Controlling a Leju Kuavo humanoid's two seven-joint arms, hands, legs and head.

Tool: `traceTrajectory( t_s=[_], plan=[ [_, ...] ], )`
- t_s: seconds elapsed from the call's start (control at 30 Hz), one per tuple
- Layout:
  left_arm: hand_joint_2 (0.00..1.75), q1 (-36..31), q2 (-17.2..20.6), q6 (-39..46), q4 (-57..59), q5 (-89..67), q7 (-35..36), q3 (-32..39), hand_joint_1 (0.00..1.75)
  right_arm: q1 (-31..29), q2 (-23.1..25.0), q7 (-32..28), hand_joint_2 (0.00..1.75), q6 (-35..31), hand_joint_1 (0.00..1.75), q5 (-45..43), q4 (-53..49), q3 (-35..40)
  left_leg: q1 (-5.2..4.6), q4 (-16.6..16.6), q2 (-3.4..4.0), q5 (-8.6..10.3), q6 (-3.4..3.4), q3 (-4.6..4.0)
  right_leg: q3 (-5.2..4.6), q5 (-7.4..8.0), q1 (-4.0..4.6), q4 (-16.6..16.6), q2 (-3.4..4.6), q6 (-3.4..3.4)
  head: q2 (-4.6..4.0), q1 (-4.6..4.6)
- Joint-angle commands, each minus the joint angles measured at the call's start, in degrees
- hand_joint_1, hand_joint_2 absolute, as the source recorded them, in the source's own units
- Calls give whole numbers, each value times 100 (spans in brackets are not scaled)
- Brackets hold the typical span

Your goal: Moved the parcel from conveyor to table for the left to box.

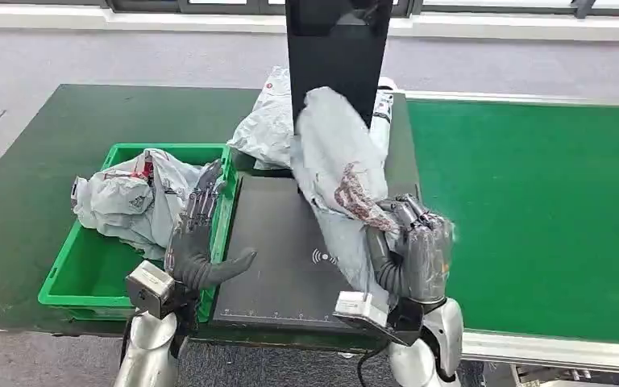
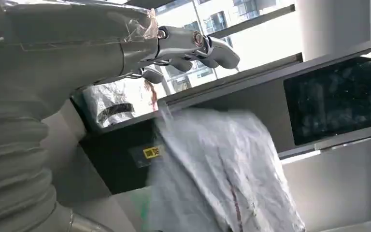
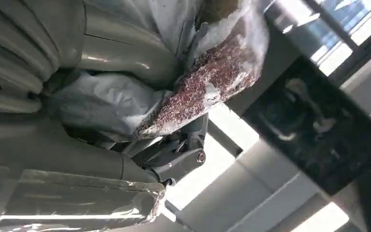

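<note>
My right hand point(image 1: 409, 251) grips a grey plastic parcel point(image 1: 337, 165) with a reddish speckled patch, holding it tilted over the black scanner pad point(image 1: 278, 250). Close up, the same parcel point(image 3: 207, 82) lies bunched inside my right hand point(image 3: 77, 63). My left hand point(image 1: 197, 238) is open with straight fingers at the green box's right wall and holds nothing. The held parcel point(image 2: 227, 169) hangs in front of my left hand point(image 2: 77, 53). A crumpled grey parcel point(image 1: 133, 197) lies in the green box point(image 1: 85, 278).
Another grey parcel point(image 1: 266, 125) lies behind the pad beside the black upright screen point(image 1: 338, 56). The green conveyor belt point(image 1: 532, 210) runs to the right. The dark green table point(image 1: 24, 185) extends left of the box.
</note>
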Motion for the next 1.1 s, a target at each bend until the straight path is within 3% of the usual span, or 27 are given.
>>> traceTrajectory(
  t_s=[0.03,0.23,0.57,0.8,0.83,0.87,1.1],
  plan=[
    [175,-151,116,57,289,15,13,-84,0,-362,-254,69,175,480,175,-314,645,96,1,-16,12,0,15,25,25,3,6,-19,1,-18,2,0],
    [175,-213,140,64,357,24,13,-114,0,-782,-257,-267,175,1518,175,-1194,1512,-184,2,-23,14,4,16,32,32,8,9,-25,2,-23,2,0],
    [175,-189,174,138,334,36,13,-170,0,-862,-265,-168,175,1372,175,-1225,1925,-753,1,-14,-1,2,12,24,28,1,6,-17,-11,-15,2,0],
    [175,-186,116,97,372,-41,13,-127,0,-1099,-263,601,175,986,169,-650,2846,-1339,4,-19,-3,4,13,29,36,3,10,-24,-13,-20,2,0],
    [175,-164,102,99,352,-68,13,-127,0,-1163,-261,747,175,831,14,-447,3073,-1426,3,-24,-2,6,16,35,41,5,11,-29,-14,-23,2,0],
    [175,-149,100,99,332,-84,13,-132,0,-1178,-247,732,175,692,3,-361,3141,-1471,4,-31,2,8,20,43,49,8,12,-37,-13,-26,0,0],
    [175,-125,99,99,308,-87,13,-137,0,-1158,-227,722,175,683,3,-352,3109,-1474,1,-23,5,2,18,35,37,2,9,-25,-9,-26,2,0]
  ],
)
